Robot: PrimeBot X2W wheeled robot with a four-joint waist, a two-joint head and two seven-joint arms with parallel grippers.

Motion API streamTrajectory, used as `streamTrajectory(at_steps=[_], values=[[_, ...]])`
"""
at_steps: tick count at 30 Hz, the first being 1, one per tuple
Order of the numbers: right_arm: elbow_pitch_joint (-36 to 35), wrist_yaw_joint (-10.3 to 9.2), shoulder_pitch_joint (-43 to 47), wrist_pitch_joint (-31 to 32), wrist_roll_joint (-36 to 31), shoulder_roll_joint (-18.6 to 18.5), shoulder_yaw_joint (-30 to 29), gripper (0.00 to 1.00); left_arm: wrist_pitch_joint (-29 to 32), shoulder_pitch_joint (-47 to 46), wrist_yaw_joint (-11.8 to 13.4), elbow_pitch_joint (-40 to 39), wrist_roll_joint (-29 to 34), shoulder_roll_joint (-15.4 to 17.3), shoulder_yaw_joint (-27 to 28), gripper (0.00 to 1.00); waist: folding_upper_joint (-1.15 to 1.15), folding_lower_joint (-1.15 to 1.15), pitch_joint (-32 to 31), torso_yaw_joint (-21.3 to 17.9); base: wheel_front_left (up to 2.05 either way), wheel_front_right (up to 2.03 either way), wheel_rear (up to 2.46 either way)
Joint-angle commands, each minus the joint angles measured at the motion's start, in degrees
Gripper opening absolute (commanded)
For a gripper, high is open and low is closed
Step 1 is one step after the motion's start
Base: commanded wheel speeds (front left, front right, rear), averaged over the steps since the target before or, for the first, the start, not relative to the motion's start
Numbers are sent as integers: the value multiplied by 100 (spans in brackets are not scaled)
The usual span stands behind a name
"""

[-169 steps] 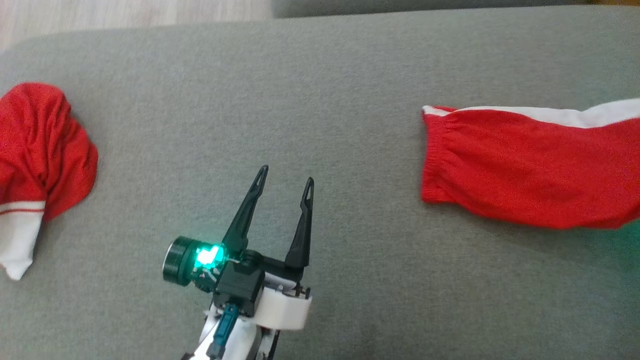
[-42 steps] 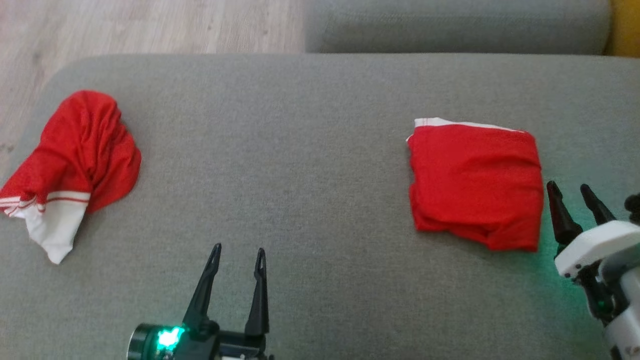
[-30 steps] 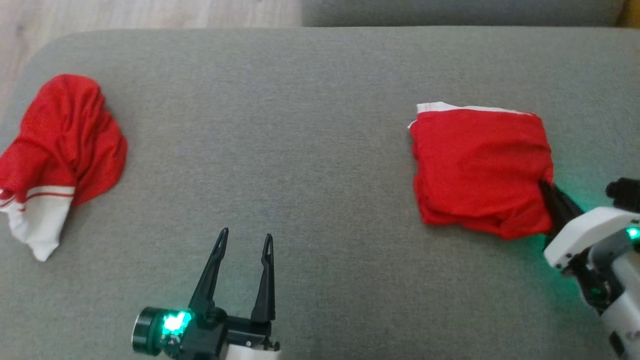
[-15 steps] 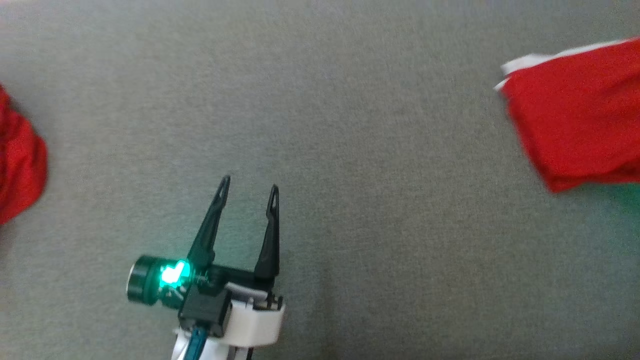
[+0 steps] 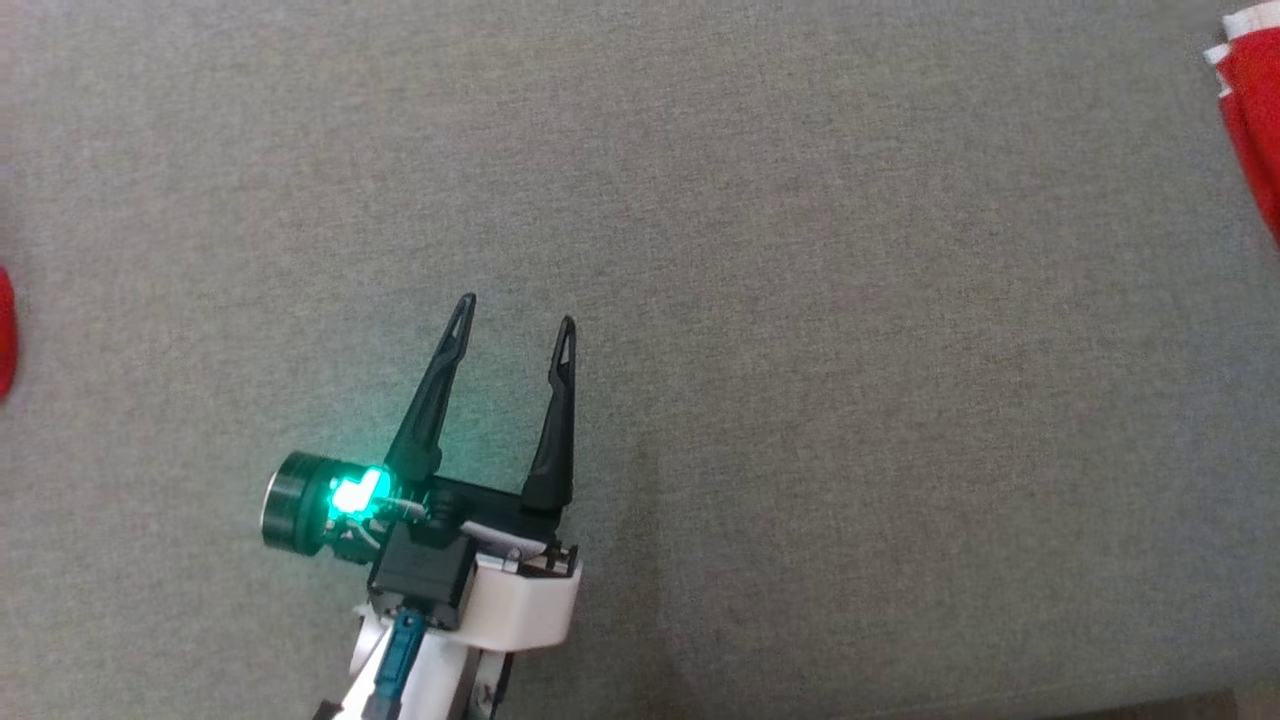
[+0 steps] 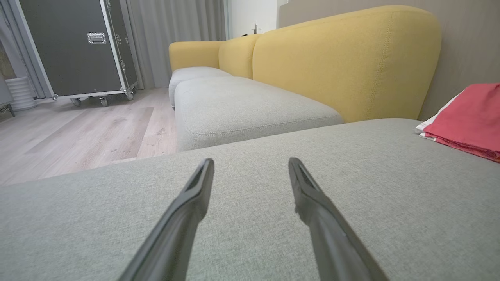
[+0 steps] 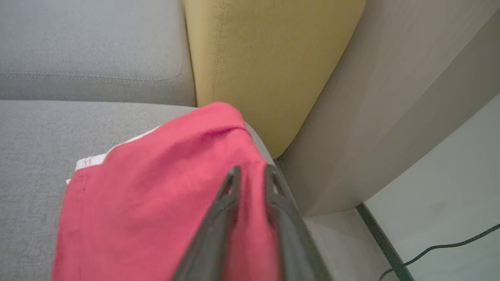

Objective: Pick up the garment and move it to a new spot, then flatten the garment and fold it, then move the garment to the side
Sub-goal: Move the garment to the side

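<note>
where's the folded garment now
The garment is at the right end of the grey cushion by the yellow backrest, at the head view's top right edge.

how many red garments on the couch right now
2: the folded garment at the far right end of the couch; a second garment, a sliver at the head view's left edge, mostly out of frame.

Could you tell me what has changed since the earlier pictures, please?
The garment, long at first, was folded; the right gripper took its edge and dragged it right, to the end of the grey seat by the yellow sofa back. Whether it still pinches is unclear. The left gripper stayed open.
</note>
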Motion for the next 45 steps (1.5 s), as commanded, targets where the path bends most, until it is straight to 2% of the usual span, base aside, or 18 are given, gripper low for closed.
streamTrajectory(at_steps=[1,7,13,14,24,33,39,45], values=[[88,-4,15,-112,-158,-113,-71,100,-28,-85,37,-120,17,31,106,100,0,0,-86,40,0,0,0],[413,-4,51,-271,-679,583,-194,100,-28,53,108,-16,-35,43,101,100,0,0,-571,128,0,0,0],[163,-4,662,-354,-940,1488,-123,100,-28,420,194,122,-181,53,205,100,0,0,-1326,195,0,0,0],[163,-4,662,-354,-940,1488,-123,100,-28,420,194,122,-181,53,205,100,0,0,-1326,195,0,0,0],[-1273,-4,2251,-365,-1414,2681,-345,100,-28,1177,154,326,-635,1,618,100,0,0,-2550,308,0,0,0],[-3044,-4,3615,-366,-2236,3526,-742,100,-28,1621,204,228,-644,-37,1181,100,0,0,-3039,452,0,0,0],[-3709,-4,4245,-366,-2690,3908,-1198,100,-28,1859,147,155,-591,-48,1363,100,0,0,-3233,526,0,0,0],[-4002,-4,4703,-366,-3011,4133,-1456,100,-28,2022,-17,191,-544,-55,1401,100,0,0,-3338,563,0,0,0]])
